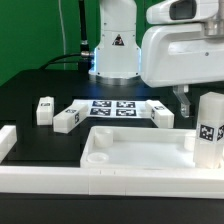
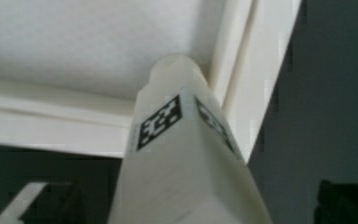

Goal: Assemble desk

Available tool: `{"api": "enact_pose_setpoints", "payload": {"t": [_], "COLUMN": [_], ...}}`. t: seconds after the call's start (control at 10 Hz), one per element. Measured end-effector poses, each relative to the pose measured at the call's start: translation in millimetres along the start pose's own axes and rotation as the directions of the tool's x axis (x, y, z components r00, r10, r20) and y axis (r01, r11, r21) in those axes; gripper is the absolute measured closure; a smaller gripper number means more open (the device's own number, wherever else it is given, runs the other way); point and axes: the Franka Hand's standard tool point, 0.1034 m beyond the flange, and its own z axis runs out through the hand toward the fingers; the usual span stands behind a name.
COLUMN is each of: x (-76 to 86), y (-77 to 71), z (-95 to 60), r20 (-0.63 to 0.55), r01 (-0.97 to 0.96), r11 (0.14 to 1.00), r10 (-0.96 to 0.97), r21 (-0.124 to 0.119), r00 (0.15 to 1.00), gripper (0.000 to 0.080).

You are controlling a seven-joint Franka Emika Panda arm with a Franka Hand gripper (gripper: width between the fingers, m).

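Gripper (image 1: 184, 100) is wide open and holds nothing. One upright leg (image 1: 210, 128) stands at the desk tray (image 1: 130, 152) corner on the exterior view's right; I can't tell if it's seated. Three loose legs (image 1: 68, 118) lie on the black tabletop (image 1: 28, 95), so you likely have three left to fit.

Two cameras watching the tabletop (image 1: 140, 150)
One is looking across it at the arm (image 1: 113, 45); the wrist one is staring from very close at the shared leg (image 2: 185, 160) by its rim.
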Motion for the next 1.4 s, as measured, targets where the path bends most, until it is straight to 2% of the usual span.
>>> {"api": "enact_pose_setpoints", "payload": {"t": [0.4,0.5,0.6,0.7,0.8,1.2,1.4], "x": [-0.8,-0.2,-0.2,-0.2,-0.4,-0.4,-0.8], "y": [3.0,3.3,3.4,3.5,3.5,3.7,4.9], "z": [0.5,0.6,0.6,0.6,0.7,0.7,0.7], "r20": [0.001,-0.001,-0.001,-0.001,-0.001,-0.001,-0.004], "r01": [0.241,0.349,0.334,0.334,0.334,0.282,0.084], "r11": [0.971,0.937,0.942,0.942,0.942,0.959,0.996], "r10": [-0.241,-0.349,-0.335,-0.334,-0.334,-0.282,-0.084], "r21": [-0.001,-0.011,-0.010,-0.010,-0.010,-0.010,-0.001], "r00": [0.971,0.937,0.942,0.943,0.942,0.959,0.996], "gripper": [0.0151,0.0279,0.0417,0.0417,0.0511,0.0511,0.0511]}}
